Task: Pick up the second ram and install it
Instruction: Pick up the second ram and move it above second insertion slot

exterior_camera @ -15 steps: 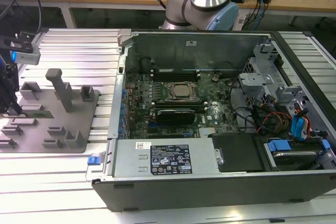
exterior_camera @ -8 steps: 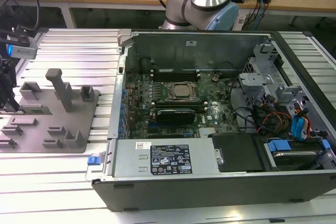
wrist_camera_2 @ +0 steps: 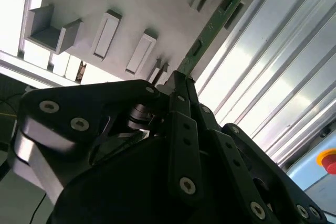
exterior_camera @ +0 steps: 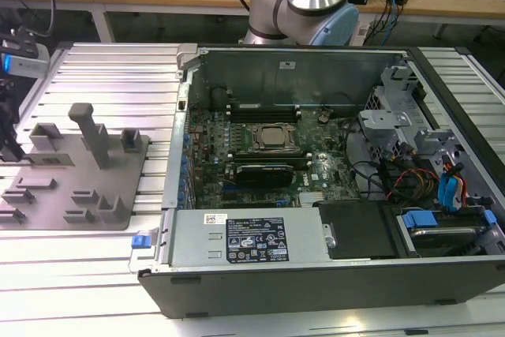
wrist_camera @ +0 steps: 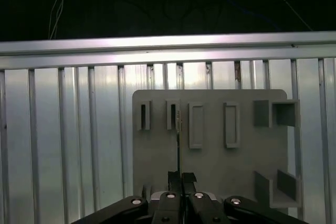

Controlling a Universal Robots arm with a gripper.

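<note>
While abv fixture (wrist_camera: 220, 166), hand (wrist_camera: 181, 176) grips ram (wrist_camera_2: 212, 24).

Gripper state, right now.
Gripper: shut on the second ram, gripping the green stick at one end.

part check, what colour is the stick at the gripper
Green second ram, best in the second wrist view.

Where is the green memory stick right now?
The second ram is held by the gripper, over the grey fixture plate, at the exterior view's left of the computer case.
</note>
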